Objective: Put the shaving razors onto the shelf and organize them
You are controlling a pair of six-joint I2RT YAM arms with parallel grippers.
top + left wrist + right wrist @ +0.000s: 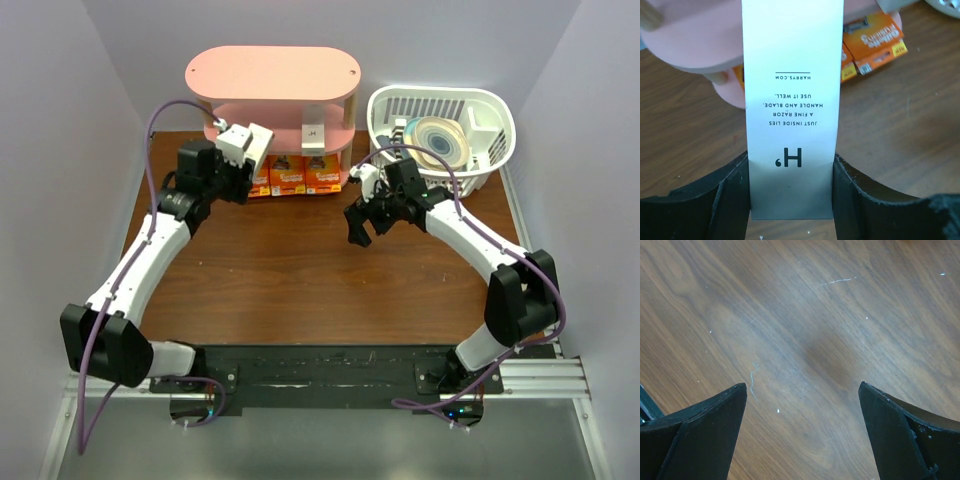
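The pink three-tier shelf [272, 72] stands at the back of the table. Three orange razor packs [290, 178] stand in a row at its bottom tier. One whitish-grey box [314, 135] lies flat on the middle tier. My left gripper [238, 166] is shut on the second whitish-grey box [247, 143] and holds it at the shelf's left front, near the middle tier. In the left wrist view the box [792, 100] sits between my fingers [735, 200], with the pink boards [695, 40] and orange packs [875, 42] behind it. My right gripper [362, 215] is open and empty over the table [805, 330].
A white slatted basket [490, 110] stands right of the shelf and holds a round, ringed object [440, 140]. The right arm's forearm lies just in front of the basket. The enclosure's walls rise on both sides.
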